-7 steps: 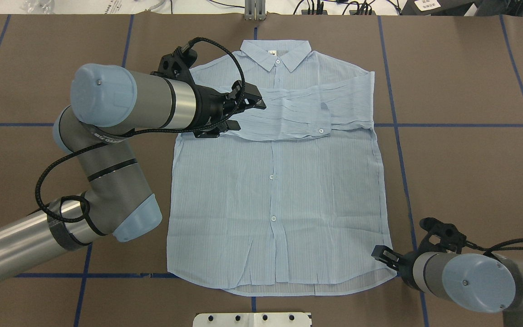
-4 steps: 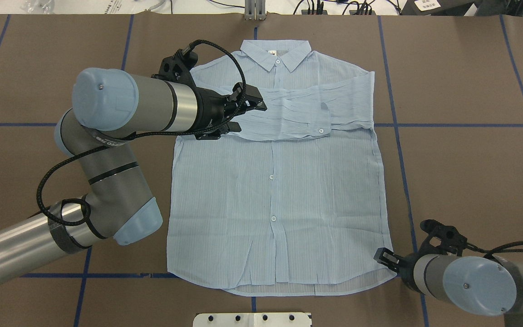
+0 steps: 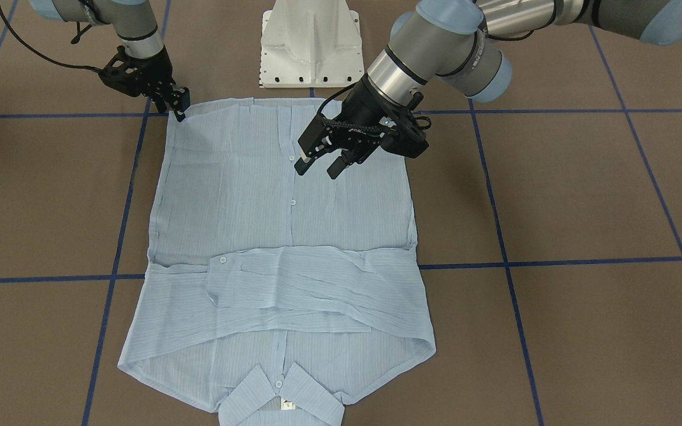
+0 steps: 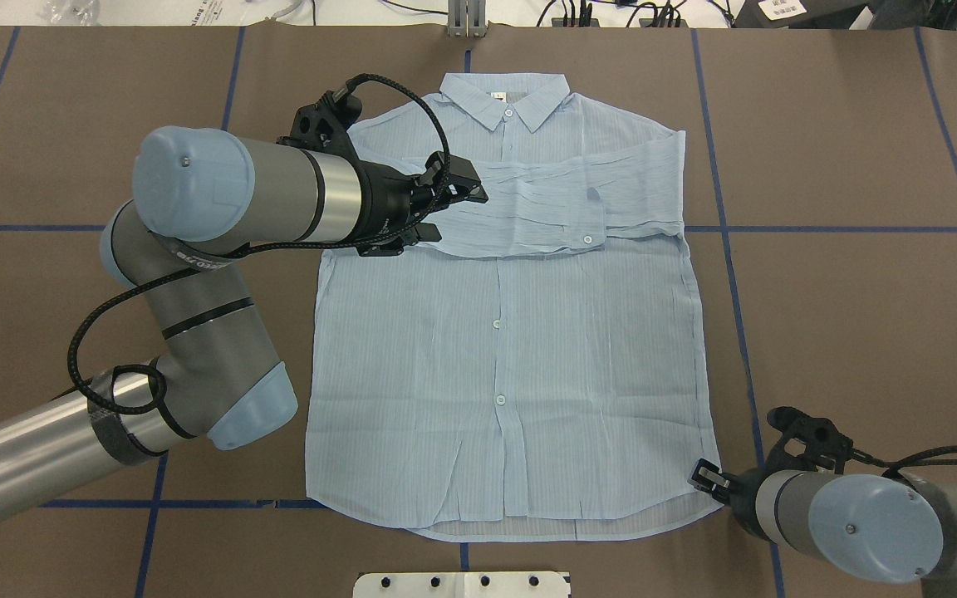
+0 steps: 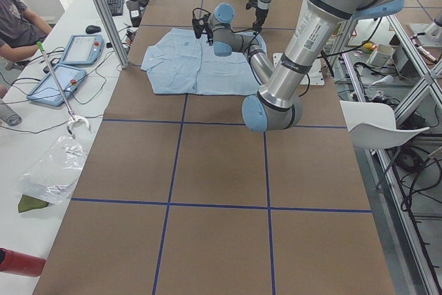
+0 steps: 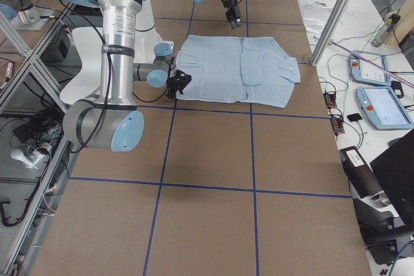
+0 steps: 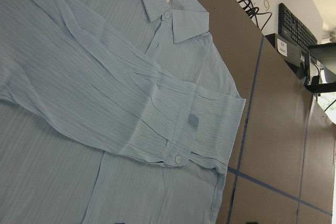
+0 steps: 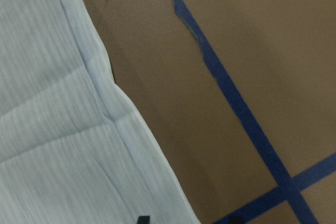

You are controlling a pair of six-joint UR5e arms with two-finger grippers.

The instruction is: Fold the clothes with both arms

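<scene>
Edging closer to the five o'clock hem corner (image 4: 699,498) of the shirt (image 4: 512,332), which lay flat mid-table, our right gripper (image 4: 704,476) was spread and empty while our left gripper (image 3: 316,170) hung released at ten o'clock, so we judged a hem grasp imminent.

L arm (image 4: 221,195) elbow-bent, wrist raised, jaws apart; R arm (image 4: 861,519) low, jaws apart too.

Bright even overhead light, soft shadows; right wrist view slightly blurry.

Silver-grey arms (image 4: 30,453), pale-blue caps (image 4: 188,170), black cables (image 4: 69,349)
</scene>
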